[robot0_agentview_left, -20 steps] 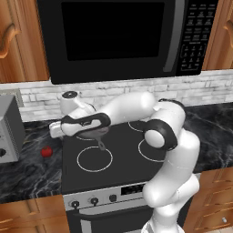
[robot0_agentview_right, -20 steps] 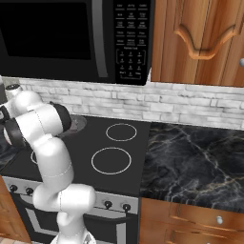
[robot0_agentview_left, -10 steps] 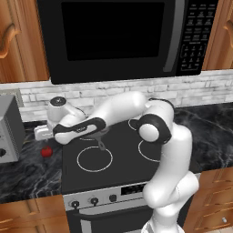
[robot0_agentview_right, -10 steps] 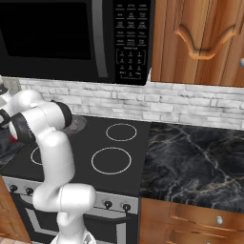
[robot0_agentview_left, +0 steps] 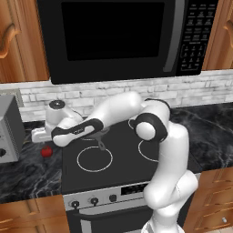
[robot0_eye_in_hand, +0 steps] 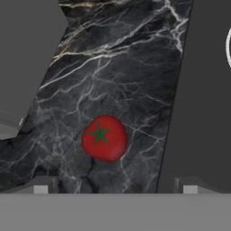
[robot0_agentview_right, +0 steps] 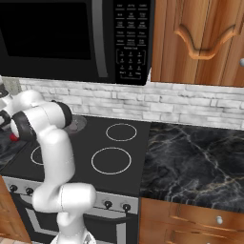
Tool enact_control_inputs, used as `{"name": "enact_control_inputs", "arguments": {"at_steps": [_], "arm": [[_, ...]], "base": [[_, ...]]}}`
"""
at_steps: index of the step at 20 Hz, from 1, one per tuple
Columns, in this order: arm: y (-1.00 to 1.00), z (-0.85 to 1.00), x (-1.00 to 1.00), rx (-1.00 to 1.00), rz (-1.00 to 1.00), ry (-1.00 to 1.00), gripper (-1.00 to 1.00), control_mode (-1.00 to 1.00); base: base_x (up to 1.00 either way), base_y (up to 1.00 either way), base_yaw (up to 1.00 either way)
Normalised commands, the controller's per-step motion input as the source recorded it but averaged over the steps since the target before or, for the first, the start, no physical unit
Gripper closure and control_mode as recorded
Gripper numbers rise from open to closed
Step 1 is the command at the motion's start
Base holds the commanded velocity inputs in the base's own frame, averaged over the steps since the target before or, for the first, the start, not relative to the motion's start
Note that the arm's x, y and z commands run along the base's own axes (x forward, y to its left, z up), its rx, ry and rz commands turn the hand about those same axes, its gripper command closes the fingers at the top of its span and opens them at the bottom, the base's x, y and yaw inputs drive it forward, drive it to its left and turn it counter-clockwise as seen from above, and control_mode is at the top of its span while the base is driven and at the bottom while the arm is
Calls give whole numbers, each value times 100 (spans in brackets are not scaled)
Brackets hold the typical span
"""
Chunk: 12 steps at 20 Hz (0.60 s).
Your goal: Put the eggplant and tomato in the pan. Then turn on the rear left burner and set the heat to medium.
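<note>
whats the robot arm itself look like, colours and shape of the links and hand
The arm is glossy white, built of rounded, tube-like links with smooth bulging elbows. Dark grey to black bands ring its joints, one at the elbow and a longer black strip along the forearm near the wrist. A round white cap with a dark disc sits near the hand. The gripper ends in two small grey square finger tips.

A home kitchen, rendered: black glass cooktop with white ring outlines (robot0_agentview_left: 123, 150) set in a knobbed steel range, black built-in microwave (robot0_agentview_left: 123, 36) overhead, carved wooden cabinet doors (robot0_agentview_right: 205, 43), pale brick backsplash (robot0_agentview_right: 157, 107), dark veined marble counter (robot0_agentview_right: 195, 162) beside the cooktop's right edge.
</note>
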Motion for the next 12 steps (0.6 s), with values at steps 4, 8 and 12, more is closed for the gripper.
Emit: {"name": "enact_control_inputs", "arguments": {"at_steps": [4, 8, 12], "arm": [[0, -36, 11, 0, 0, 2, -100, -100], [13, -2, 29, 0, 0, 0, -100, -100], [28, 0, 28, 0, 0, 0, -100, -100]], "base": [[0, 0, 0], [0, 0, 0], [0, 0, 0]]}}
